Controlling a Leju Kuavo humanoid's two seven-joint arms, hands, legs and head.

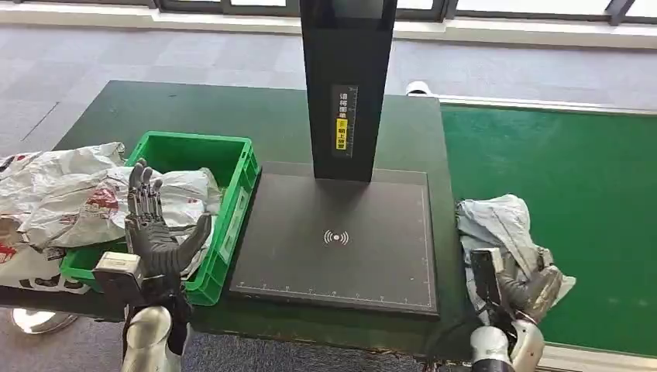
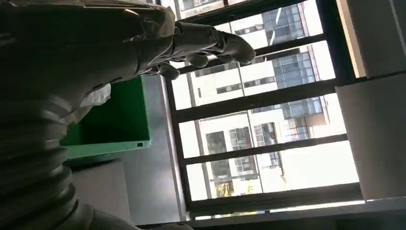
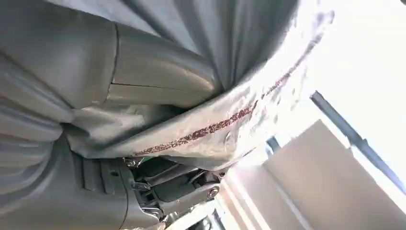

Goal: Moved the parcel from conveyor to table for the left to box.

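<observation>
My right hand (image 1: 527,291) is clamped on the grey parcel (image 1: 503,225), which bunches just ahead of it over the green conveyor (image 1: 589,194). My left hand (image 1: 155,232) hangs spread and empty above the green box (image 1: 232,167). The slack plastic could slip free, or snag the bench (image 1: 434,139) edge beyond.

Parcel-sorting station — conveyor (image 1: 558,170), scanner stand (image 1: 341,232)

The dark green surface (image 1: 163,105) carries a green crate (image 1: 232,186), a black scanner base (image 1: 341,240), and crumpled white bags (image 1: 54,186).
</observation>
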